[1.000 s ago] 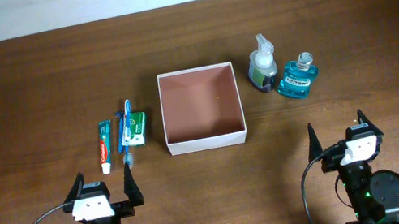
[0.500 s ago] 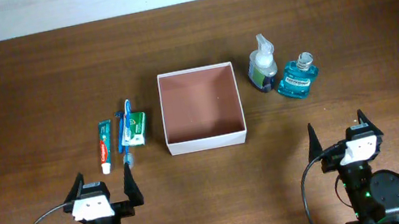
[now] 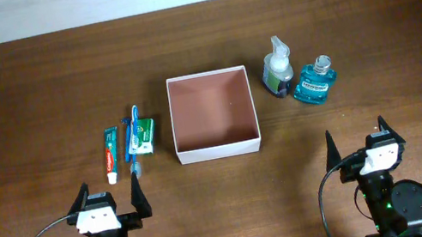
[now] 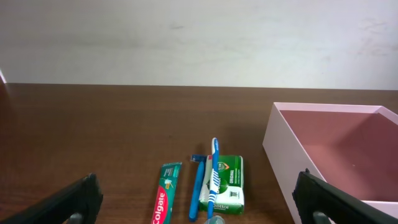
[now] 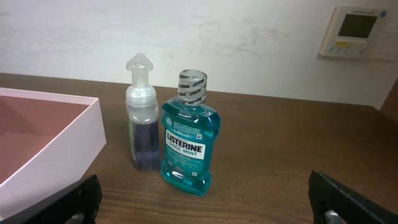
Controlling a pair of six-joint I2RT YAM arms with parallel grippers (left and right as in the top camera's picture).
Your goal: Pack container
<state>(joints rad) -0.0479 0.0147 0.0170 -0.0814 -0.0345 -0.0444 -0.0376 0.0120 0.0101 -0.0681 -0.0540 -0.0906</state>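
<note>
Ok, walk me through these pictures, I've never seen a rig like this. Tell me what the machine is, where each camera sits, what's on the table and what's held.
Two robot arms sit at a wooden table. Each ends in a two-finger pincer. The left pincer and the right pincer are both open and hold nothing. One picture looks straight down from above; the other two come from a camera on each wrist. In the middle is an empty square container. To its left lie a toothpaste tube, a blue toothbrush and a small green-and-white carton. To its right stand a pump bottle and a blue mouthwash bottle.
</note>
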